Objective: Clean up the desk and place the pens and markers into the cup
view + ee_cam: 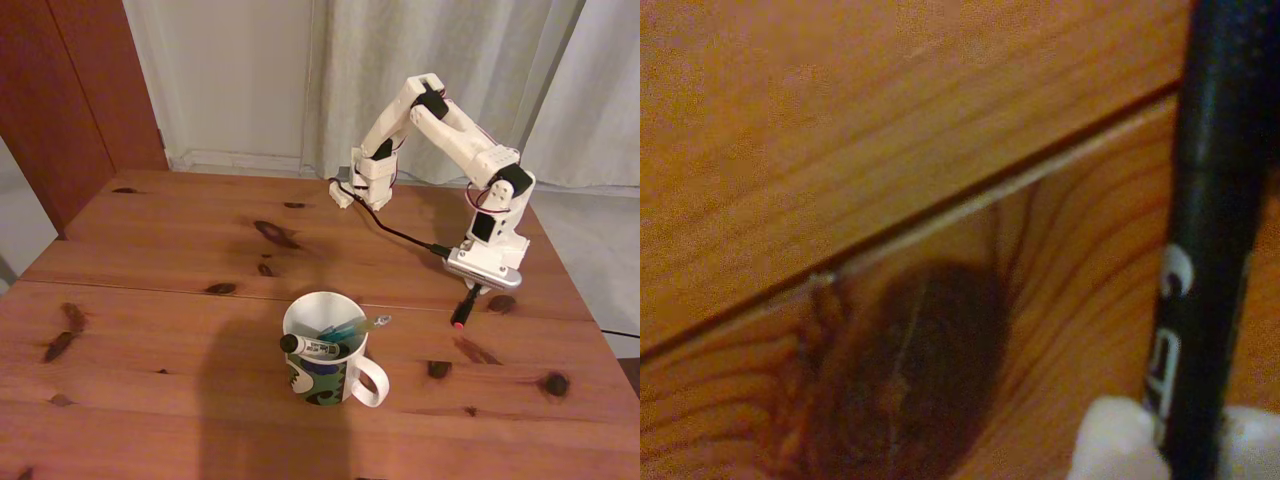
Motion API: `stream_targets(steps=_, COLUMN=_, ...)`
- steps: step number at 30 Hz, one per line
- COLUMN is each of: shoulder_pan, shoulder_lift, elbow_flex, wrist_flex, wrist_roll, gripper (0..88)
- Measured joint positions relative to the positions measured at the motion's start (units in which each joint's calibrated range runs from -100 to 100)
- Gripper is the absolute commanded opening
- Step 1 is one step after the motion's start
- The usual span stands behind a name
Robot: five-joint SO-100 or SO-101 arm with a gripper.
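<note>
The cup point(322, 378), a white mug with a green and dark-blue pattern, stands at the front middle of the desk point(150, 300). Inside it lean a white marker with a black cap point(312, 347) and a teal pen point(352, 327) whose silver tip pokes over the rim. To the cup's right, my gripper point(474, 291) hangs low over the wood, shut on a black pen point(464, 308) with its pink-red end pointing toward the front of the desk. In the wrist view the black pen point(1210, 250) runs up the right side between my white fingertips point(1118, 445).
A black cable point(400, 233) runs across the desk from the arm's base point(362, 185) to the gripper. A seam and a dark knot point(920, 370) lie right under the gripper. The desk's right edge is close behind the arm. Curtains hang at the back.
</note>
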Motion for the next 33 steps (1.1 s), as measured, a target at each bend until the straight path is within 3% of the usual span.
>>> stream_targets(steps=10, shoulder_pan=0.9, shoulder_lift=-1.1, elbow_flex=0.2, wrist_flex=0.0, wrist_roll=0.0, gripper=1.0)
stream_targets(steps=17, shoulder_pan=4.6, shoulder_lift=-18.0, elbow_flex=3.1, wrist_flex=0.0, wrist_roll=0.2, gripper=1.0)
stream_targets(steps=26, shoulder_pan=13.5, shoulder_lift=-38.3, elbow_flex=10.8, wrist_flex=0.0, wrist_roll=5.4, gripper=1.0)
stream_targets(steps=33, shoulder_pan=25.8, shoulder_lift=-45.8, elbow_flex=11.3, wrist_flex=0.1, wrist_roll=11.0, gripper=1.0)
